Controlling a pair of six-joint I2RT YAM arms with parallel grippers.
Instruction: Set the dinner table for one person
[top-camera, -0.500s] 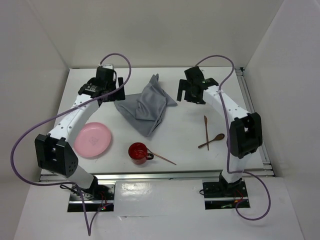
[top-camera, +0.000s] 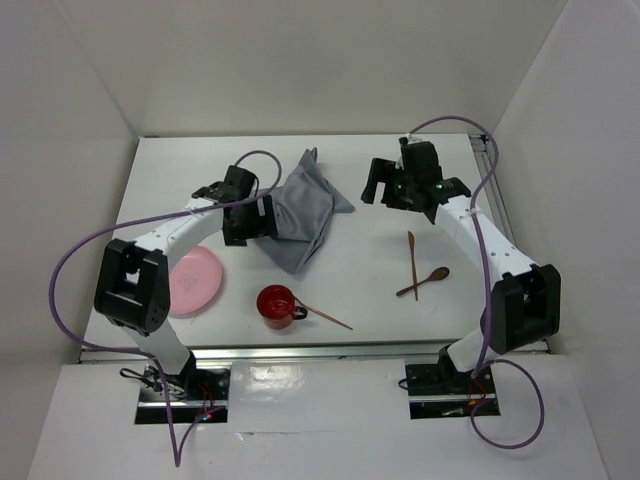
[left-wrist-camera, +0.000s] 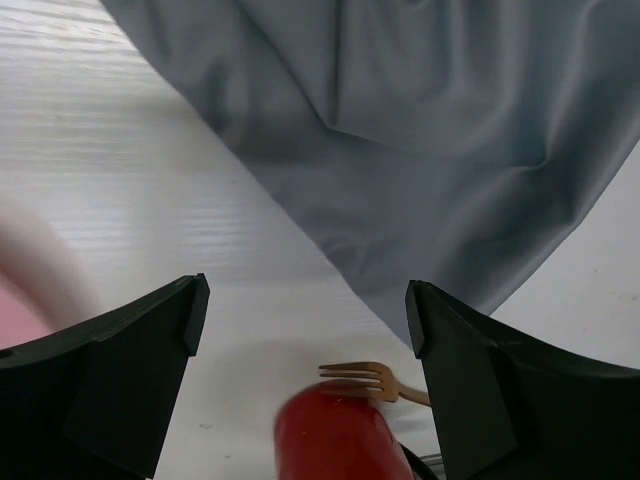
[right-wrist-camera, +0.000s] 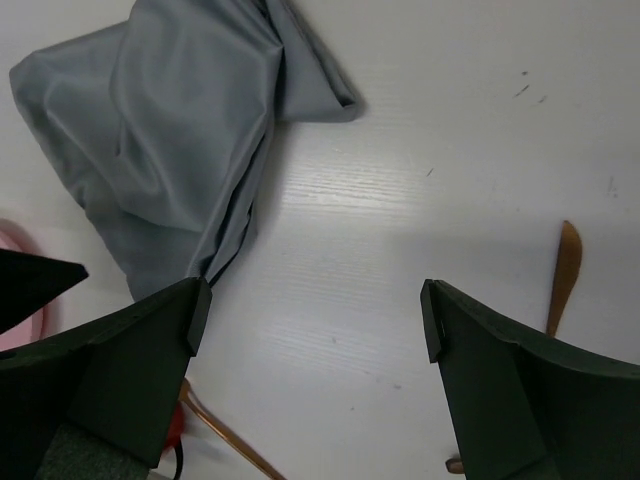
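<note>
On the white bench (top-camera: 370, 275) stretching before both arms, you are starting on the crumpled cloth (top-camera: 300, 215), left pincer (top-camera: 248, 220) spread at its left edge, right pincer (top-camera: 383, 187) spread near its right corner; next, probably, you are pinching two corners to flatten it.

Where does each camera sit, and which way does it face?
Top external: high at the near edge, looking down on the table; left arm and right arm show.
Left wrist: on the left arm, looking down past the open left gripper at the cloth and red cup.
Right wrist: on the right arm, looking down past the open right gripper at the table.
Both wrist views share the cloth.
</note>
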